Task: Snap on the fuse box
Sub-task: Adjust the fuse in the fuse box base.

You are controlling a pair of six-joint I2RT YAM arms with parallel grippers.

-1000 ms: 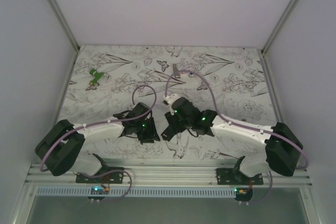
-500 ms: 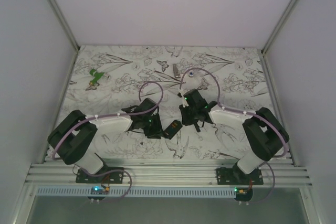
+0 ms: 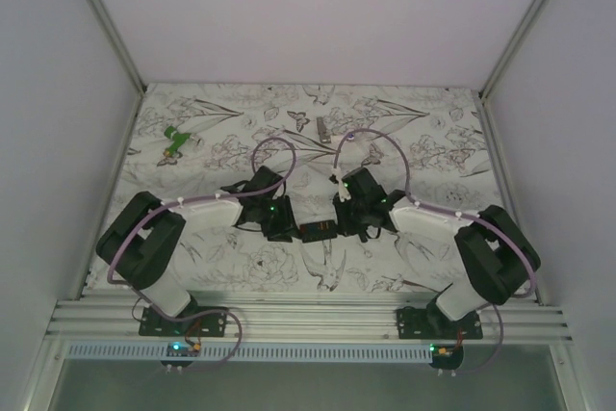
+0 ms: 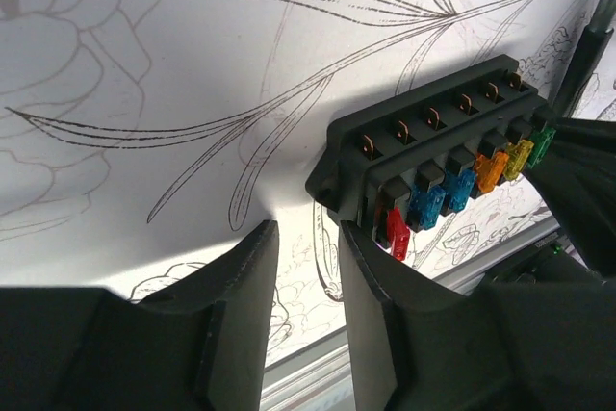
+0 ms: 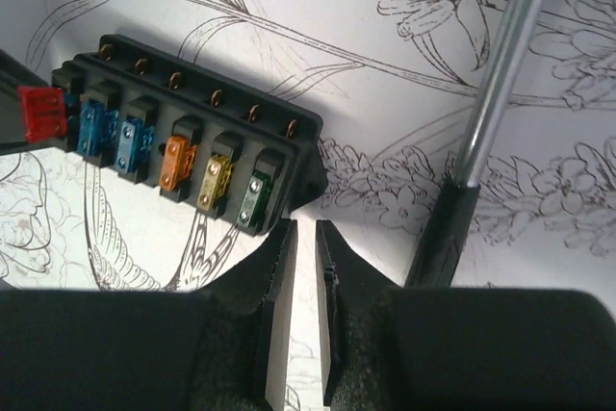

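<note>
Squarely between the two wrists, the fuse box (image 3: 318, 231) lies flat on the flower-printed table (image 3: 433, 151), toward its near edge, with its long side running left to right. Its upper face shows a row of blade fuses (image 5: 168, 156), red, two blue, orange, yellow and green, with a line of small brass terminals behind them.

At the red end sits the left gripper (image 4: 306, 238). Its fingers stand parted by a modest gap with only the printed cloth between them, so it grasps nothing. One finger (image 4: 375, 276) overlaps the box's corner beside the red fuse; whether it actually touches there I cannot tell.

At the green end sits the right gripper (image 5: 304, 233), its fingers drawn nearly together with a thin slit between them and nothing in it. The tips end just short of the box's near corner.

Crowding that same end is the hammer (image 5: 476, 137), with a bright metal shaft and a black grip. It lies on the cloth just beside the right gripper, on the side away from the box, and in the overhead view the right arm hides it.

Farther back near the middle, well apart, lies a small grey metal piece (image 3: 320, 126), and a green item (image 3: 176, 140) sits toward the far left corner
</note>
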